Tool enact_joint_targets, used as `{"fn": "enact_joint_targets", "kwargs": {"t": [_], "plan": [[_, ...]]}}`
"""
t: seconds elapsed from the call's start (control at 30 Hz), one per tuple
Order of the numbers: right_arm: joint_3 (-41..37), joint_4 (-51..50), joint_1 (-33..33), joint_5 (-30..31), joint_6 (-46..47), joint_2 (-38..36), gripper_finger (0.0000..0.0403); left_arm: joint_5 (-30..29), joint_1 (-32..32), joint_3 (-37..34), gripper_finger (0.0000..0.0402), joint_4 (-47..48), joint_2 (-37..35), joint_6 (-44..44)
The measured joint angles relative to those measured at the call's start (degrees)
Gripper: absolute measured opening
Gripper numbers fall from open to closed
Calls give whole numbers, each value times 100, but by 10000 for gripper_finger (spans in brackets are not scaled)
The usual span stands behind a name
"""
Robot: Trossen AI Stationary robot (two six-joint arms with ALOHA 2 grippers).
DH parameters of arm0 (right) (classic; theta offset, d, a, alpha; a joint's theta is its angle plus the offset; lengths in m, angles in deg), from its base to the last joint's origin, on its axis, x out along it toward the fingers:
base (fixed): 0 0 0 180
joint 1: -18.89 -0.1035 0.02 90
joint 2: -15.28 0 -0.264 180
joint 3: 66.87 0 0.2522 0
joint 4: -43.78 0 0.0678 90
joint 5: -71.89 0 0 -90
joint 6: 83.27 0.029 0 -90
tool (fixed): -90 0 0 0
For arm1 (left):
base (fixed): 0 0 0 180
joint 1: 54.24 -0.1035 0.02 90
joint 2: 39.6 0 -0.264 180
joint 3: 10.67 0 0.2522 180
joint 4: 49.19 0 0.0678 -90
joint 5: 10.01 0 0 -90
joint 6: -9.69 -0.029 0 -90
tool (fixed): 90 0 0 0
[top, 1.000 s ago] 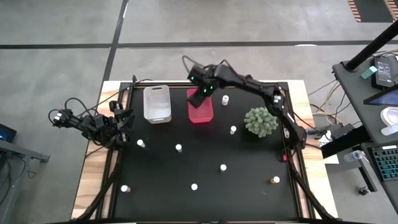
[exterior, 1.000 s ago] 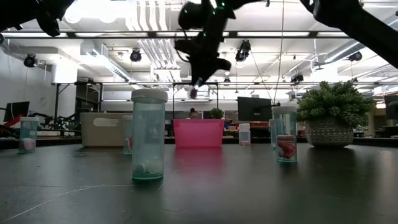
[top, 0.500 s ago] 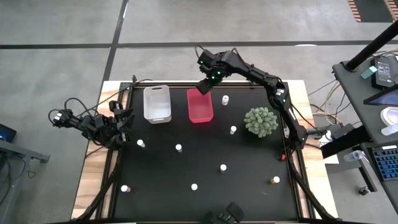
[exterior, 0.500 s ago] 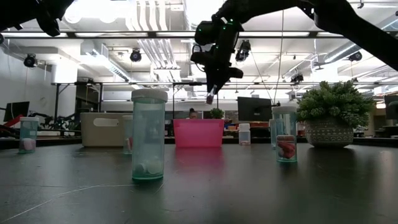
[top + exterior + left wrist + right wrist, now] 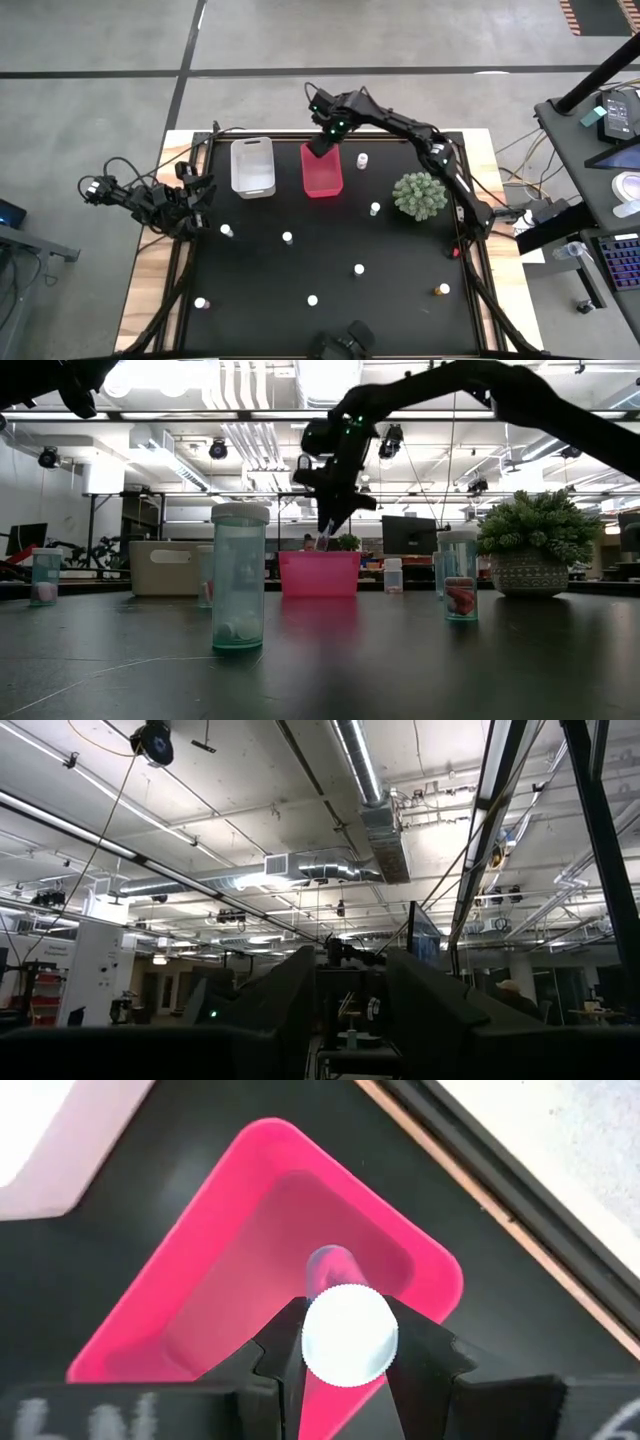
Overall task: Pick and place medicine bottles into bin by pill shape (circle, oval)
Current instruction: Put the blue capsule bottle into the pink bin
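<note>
Right gripper (image 5: 348, 1365) over red bin (image 5: 215, 1230), bottle in grasp.
White-capped bottle (image 5: 349, 1333) clamped between the two dark fingers (image 5: 275, 1350), cap toward camera, body hanging above the bin's interior near one rounded corner. Whitish bin (image 5: 60, 1140) just beside the red bin. Black tabletop (image 5: 520, 1320) surrounds red bin; pale wooden edge strip (image 5: 470, 1185) beyond it.

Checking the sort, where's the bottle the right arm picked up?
In the right gripper, the bottle hangs above the red bin, beside the clear bin.

Bright ceiling strip lights (image 5: 300, 415) glare in the low view, silhouetting the arm; the near counter (image 5: 320, 670) blurs. High view evenly lit, shadows faint.
</note>
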Motion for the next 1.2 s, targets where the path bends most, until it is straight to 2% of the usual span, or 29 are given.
{"fn": "enact_joint_targets", "kwargs": {"t": [0.27, 0.53, 0.73, 1.2], "plan": [[2, -45, 0, 36, -117, 351, 105, -249, -1, 0, 111, 0, 0, -7], [4, -46, 0, 82, -148, 370, 105, -305, -1, 0, 111, 1, 0, -7], [0, -44, 0, 520, -205, 370, 105, -305, 1, 0, 111, 1, 0, -7], [-187, -18, -49, 522, -169, 370, 105, -303, 0, 0, 111, 0, 0, -4]]}}
